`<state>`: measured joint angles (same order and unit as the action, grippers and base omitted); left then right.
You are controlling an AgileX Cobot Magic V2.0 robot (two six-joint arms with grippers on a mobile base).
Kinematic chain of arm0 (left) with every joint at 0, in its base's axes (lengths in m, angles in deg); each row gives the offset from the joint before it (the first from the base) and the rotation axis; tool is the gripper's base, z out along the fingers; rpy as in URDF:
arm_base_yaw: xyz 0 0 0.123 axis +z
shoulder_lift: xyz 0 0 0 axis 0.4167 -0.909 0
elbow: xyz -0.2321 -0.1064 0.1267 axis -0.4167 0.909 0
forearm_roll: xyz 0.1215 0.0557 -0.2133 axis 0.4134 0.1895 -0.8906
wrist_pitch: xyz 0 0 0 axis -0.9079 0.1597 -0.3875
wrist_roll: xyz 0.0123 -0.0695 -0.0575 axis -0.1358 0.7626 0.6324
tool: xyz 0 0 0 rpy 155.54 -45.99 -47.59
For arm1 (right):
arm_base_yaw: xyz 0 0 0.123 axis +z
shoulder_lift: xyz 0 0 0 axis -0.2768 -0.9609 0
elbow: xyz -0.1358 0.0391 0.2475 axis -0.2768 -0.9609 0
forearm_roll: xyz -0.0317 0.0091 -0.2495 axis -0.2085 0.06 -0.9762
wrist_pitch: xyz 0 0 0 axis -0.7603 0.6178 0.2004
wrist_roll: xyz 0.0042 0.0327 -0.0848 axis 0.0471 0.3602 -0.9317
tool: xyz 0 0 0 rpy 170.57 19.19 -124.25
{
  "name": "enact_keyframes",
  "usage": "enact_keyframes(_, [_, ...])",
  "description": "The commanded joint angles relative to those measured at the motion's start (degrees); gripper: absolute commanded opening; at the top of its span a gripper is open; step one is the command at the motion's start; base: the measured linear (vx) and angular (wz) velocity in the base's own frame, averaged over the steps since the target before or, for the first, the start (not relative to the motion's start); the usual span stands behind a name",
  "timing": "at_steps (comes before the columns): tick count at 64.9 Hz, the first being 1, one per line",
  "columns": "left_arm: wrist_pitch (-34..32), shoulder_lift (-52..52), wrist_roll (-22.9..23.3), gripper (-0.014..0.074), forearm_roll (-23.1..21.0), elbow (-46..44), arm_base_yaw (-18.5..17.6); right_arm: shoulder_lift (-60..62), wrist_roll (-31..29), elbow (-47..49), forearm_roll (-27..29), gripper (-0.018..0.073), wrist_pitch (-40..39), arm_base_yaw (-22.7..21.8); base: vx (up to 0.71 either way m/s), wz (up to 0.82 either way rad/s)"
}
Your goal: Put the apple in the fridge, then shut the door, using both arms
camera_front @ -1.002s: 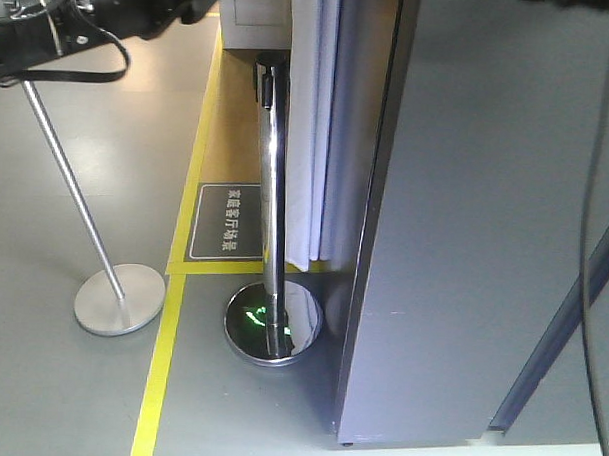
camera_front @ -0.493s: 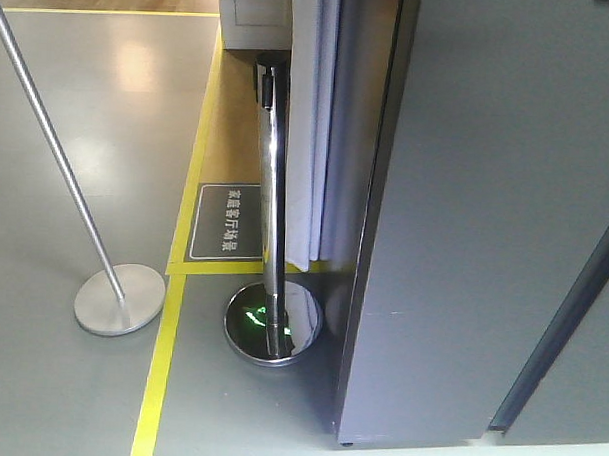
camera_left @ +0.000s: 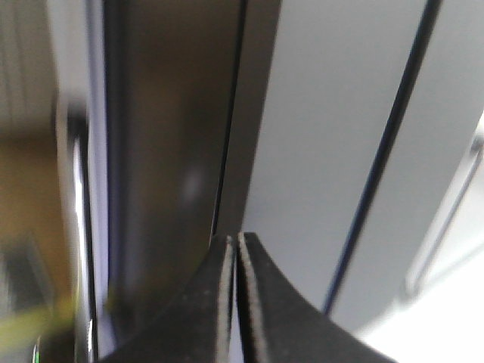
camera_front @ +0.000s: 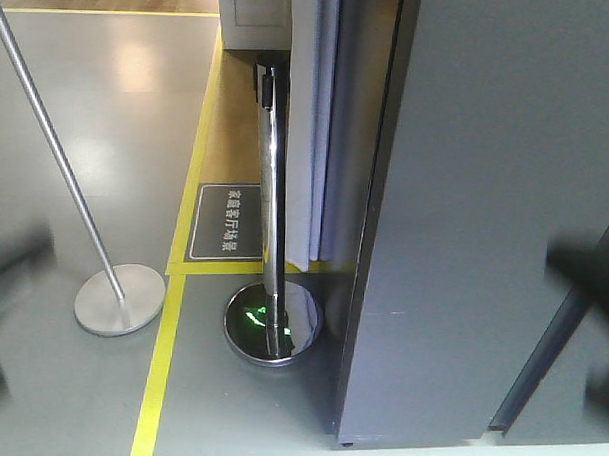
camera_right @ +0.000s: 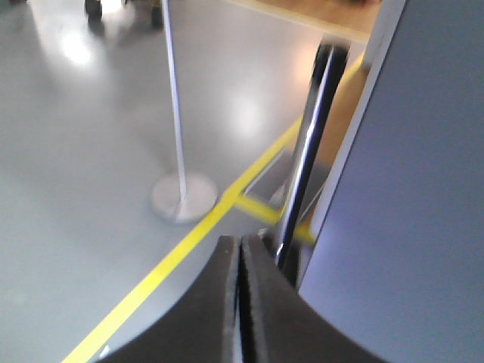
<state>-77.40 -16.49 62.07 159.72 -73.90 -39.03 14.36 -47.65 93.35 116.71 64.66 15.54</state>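
So the big thing in frame is the fridge [camera_front: 486,194], dark grey slab filling the right side of the front view, and the door [camera_left: 325,136] looks shut: flat grey panels with only thin dark seams between them, no white interior showing anywhere. Can't tell from this whether that's "already closed" or "never opened", honestly.

Next down, the floor [camera_front: 97,161]: grey with a yellow tape line [camera_front: 165,353] running along it, a chrome stanchion post [camera_front: 271,197] standing just beside the fridge's left edge, and a thinner tilted pole on a round base [camera_front: 117,300] further left.

Both arms are just motion smears in the front view. Left gripper [camera_left: 234,249] has its jaws pressed together on nothing, pointed at the fridge seam. Right gripper [camera_right: 240,253] is the same, jaws together and empty, aimed at the floor by the stanchion.

The apple isn't visible in any view. So my read: neither arm is carrying it, and nothing confirms it's inside.
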Motion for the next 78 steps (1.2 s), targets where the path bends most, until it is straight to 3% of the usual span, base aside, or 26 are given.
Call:
enact_keyframes(1, [3.7, 3.0, 1.1, -0.0008, -1.8, 4.8, 0.2, 3.1, -0.3, -4.6, 2.2, -0.0004, -3.2, -0.1, 0.00, 0.00])
enact_keyframes(16, [5.6, 5.4, 1.1, -0.0008, -2.4, 8.9, 0.2, 7.0, -0.3, -10.9, 2.1, -0.0003, -2.7, -0.1, 0.00, 0.00])
enact_keyframes(66, [1.7, 5.4, 1.1, -0.0008, -2.4, 9.0, 0.2, 7.0, -0.3, -10.9, 2.2, -0.0003, -1.3, -0.1, 0.00, 0.00])
enact_keyframes(71, [1.2, 5.4, 3.2, -0.0008, -4.4, 9.0, 0.2, 7.0, -0.3, -10.9, 2.2, -0.0003, -1.3, -0.1, 0.00, 0.00])
enact_keyframes(78, [1.6, 5.4, 8.5, -0.0008, -11.2, 9.0, 0.2, 7.0, -0.3, -10.9, 2.2, -0.0003, -1.3, -0.1, 0.00, 0.00])
